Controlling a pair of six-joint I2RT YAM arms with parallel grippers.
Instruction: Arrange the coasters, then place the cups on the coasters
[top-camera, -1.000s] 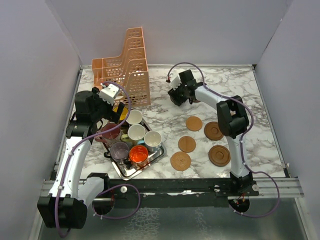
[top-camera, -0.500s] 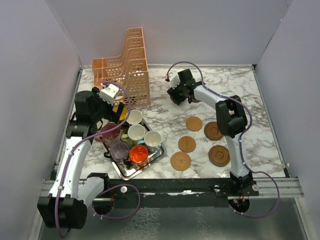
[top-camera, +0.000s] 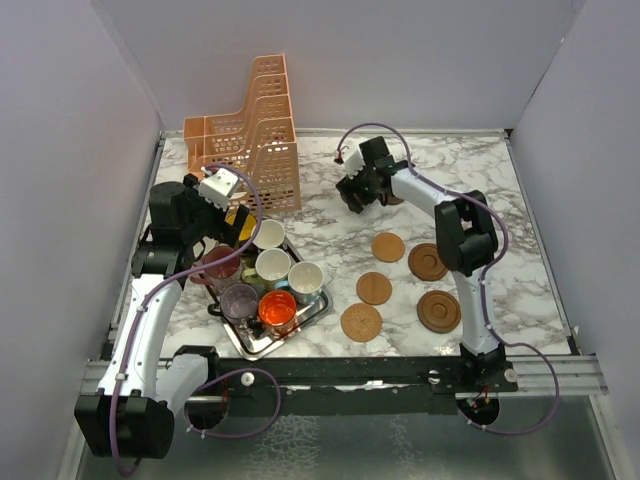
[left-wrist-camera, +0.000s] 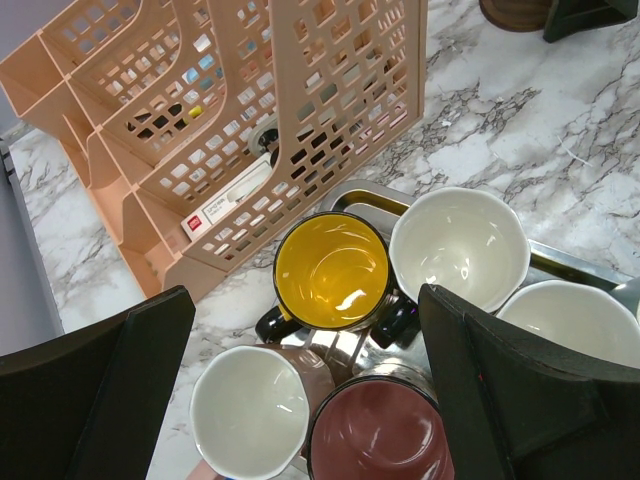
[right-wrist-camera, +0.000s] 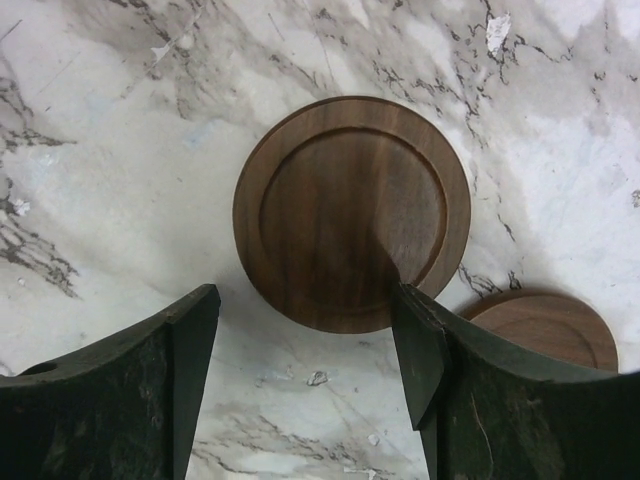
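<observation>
Leftward on the marble table (top-camera: 330, 235), a peach perforated file rack (top-camera: 250, 140) is being seen upright, just behind the silver tray (top-camera: 312, 316). All the cups in view are being crowded together on that tray. A yellow cup (left-wrist-camera: 331, 272) is sitting nearest the rack's foot, with a white cup (left-wrist-camera: 459, 246) pressed against its right side. A second white cup (left-wrist-camera: 249, 409) and a maroon cup (left-wrist-camera: 379, 435) are sitting nearer the camera. At the tray's near end, a grey-purple cup (top-camera: 240, 300) and a glossy orange cup (top-camera: 277, 310) are being shown side by side. The left gripper (left-wrist-camera: 305, 300) is being held above this cluster with its jaws spread wide; nothing is being gripped or touched by it.

Right of the tray, six coasters are lying flat and apart from one another on the marble. The nearest is a tan one (top-camera: 361, 322), and the rightmost is a dark rimmed one (top-camera: 438, 311). No cup is being carried by any of them.

Farther back, the right gripper (right-wrist-camera: 300, 295) is being pointed down at a dark rimmed coaster (right-wrist-camera: 352, 212) lying flat on the table. Its jaws are being held apart, and the right finger (right-wrist-camera: 470, 400) is overlapping the disc's edge in the wrist view; whether contact is being made cannot be told. Another brown coaster (right-wrist-camera: 545, 328) is being half hidden behind that finger.
</observation>
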